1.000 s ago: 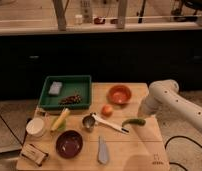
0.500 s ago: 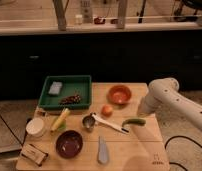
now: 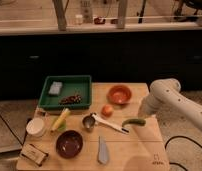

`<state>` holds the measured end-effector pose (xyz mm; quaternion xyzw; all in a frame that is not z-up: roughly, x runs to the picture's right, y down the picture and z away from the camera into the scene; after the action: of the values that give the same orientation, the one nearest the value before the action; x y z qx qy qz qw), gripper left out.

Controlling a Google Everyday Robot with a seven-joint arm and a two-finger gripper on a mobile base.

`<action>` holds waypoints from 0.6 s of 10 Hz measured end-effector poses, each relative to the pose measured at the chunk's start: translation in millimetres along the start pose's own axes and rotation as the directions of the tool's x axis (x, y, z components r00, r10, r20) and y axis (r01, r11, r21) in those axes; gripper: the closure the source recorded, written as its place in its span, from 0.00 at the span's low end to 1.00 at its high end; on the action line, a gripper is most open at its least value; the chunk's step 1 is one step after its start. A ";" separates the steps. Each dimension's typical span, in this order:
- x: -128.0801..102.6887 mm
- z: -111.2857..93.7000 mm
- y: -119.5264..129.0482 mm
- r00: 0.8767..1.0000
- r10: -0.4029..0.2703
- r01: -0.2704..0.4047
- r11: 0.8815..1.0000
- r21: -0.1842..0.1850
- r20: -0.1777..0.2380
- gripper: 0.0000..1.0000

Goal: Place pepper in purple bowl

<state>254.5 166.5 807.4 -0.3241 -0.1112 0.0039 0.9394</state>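
The green pepper (image 3: 133,122) lies on the wooden table (image 3: 144,150), right of centre. The purple bowl (image 3: 69,144) stands empty near the front left of the table. My gripper (image 3: 143,114) hangs at the end of the white arm (image 3: 164,92), just above and to the right of the pepper's right end. It is not touching the pepper. The bowl is well to the left of the gripper, past a metal cup.
Green tray (image 3: 69,82) at the back left holds a grey sponge and dark bits. Orange bowl (image 3: 119,94), round orange fruit (image 3: 107,110), metal cup (image 3: 88,121), white utensil (image 3: 113,126), corn cob (image 3: 60,120), white cup (image 3: 35,127), packet (image 3: 34,154), grey tool (image 3: 103,150).
The arm has shifted very slightly to the right. The pepper and the bowl have not moved.
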 end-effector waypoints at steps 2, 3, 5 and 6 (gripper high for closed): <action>-0.2 2.7 -0.3 1.000 0.005 -0.005 1.000 -0.011 0.017 0.24; -0.5 4.1 -0.2 1.000 0.004 -0.004 1.000 -0.017 0.021 0.20; 1.1 9.5 1.1 1.000 0.006 -0.005 0.999 -0.038 0.024 0.20; 0.7 11.8 0.9 1.000 0.003 -0.002 0.999 -0.043 0.023 0.20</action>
<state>252.7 174.4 816.0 -0.3442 -0.1215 0.0066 0.9310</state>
